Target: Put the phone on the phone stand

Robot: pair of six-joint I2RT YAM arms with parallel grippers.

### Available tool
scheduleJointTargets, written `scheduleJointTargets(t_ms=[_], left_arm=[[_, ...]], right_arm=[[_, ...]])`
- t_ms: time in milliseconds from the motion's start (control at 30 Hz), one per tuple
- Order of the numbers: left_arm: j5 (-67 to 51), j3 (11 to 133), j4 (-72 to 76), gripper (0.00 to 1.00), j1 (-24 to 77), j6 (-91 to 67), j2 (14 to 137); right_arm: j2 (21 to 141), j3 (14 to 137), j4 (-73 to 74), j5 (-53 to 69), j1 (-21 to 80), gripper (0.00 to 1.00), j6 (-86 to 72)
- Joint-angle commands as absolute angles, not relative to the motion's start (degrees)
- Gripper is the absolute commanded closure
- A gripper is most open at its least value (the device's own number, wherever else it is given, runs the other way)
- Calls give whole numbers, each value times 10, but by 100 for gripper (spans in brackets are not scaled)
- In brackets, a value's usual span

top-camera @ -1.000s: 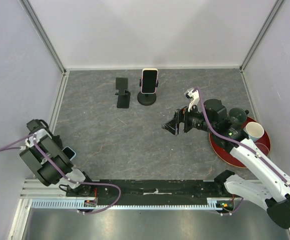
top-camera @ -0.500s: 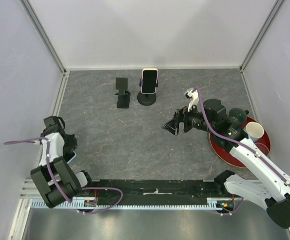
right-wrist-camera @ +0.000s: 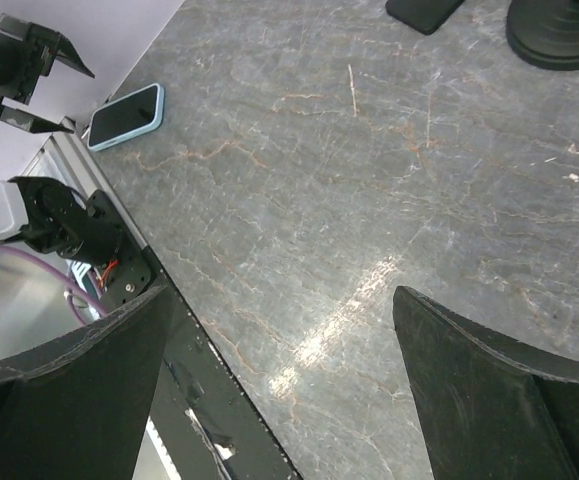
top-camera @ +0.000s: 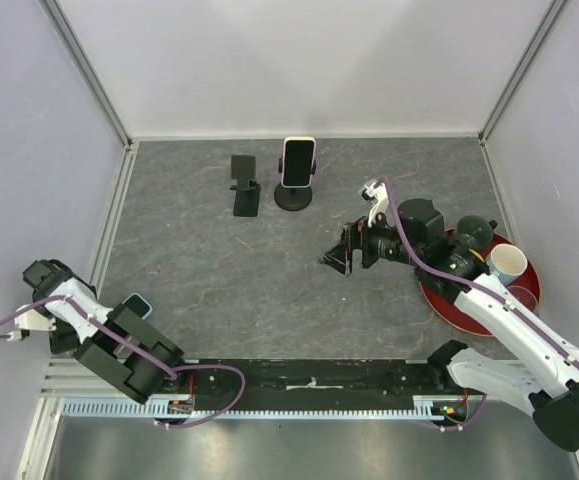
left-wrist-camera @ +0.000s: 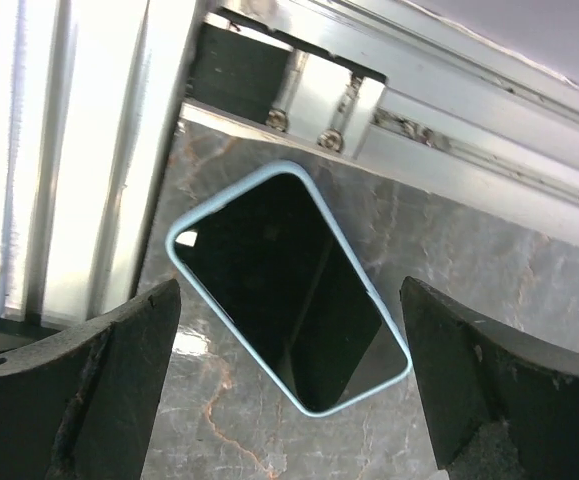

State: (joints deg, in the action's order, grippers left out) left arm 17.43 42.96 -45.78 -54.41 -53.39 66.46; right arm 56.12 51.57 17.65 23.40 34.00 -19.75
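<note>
The phone (top-camera: pixel 137 304) has a light blue case and lies flat, screen up, in the table's near left corner. My left gripper (left-wrist-camera: pixel 291 300) hovers above it, open, with the phone (left-wrist-camera: pixel 269 270) between and beyond its wide-spread fingers and nothing held. The right wrist view also catches the phone (right-wrist-camera: pixel 126 116) at the upper left. The empty black phone stand (top-camera: pixel 245 185) is at the back of the table. My right gripper (top-camera: pixel 334 258) hangs open over the table's middle right, holding nothing.
A round-base stand (top-camera: pixel 293 197) next to the black stand holds a second, pale-cased phone (top-camera: pixel 297 160). A red tray (top-camera: pixel 469 312) at the right carries a white cup (top-camera: pixel 509 262) and a dark cup (top-camera: pixel 474 232). Aluminium rails (left-wrist-camera: pixel 449 150) run beside the phone.
The left arm has swung about near the left corner and its gripper has gone from shut to open over the phone. The right gripper has stayed almost still.
</note>
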Motion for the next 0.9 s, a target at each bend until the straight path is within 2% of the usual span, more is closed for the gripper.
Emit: scheduleJointTargets(t_ms=[0,167,433,600,867], left_arm=[[205,439,-456,3,-585,-538,675],[237,406,-392,2,-600,-521,661],[199,380,-324,0,-630,-521,672],[154,322,-235,0,-636,-529,644],[106,295,-213,0,-636,-548,636]], right_arm=[[568,533,156,250,352,2,-196],[563,529,157,244,357,2,-192],[560,529,165,238,363,2,-182],[560,530,164,235,365,2,-180],[553,535,176,227,365,2,-177]])
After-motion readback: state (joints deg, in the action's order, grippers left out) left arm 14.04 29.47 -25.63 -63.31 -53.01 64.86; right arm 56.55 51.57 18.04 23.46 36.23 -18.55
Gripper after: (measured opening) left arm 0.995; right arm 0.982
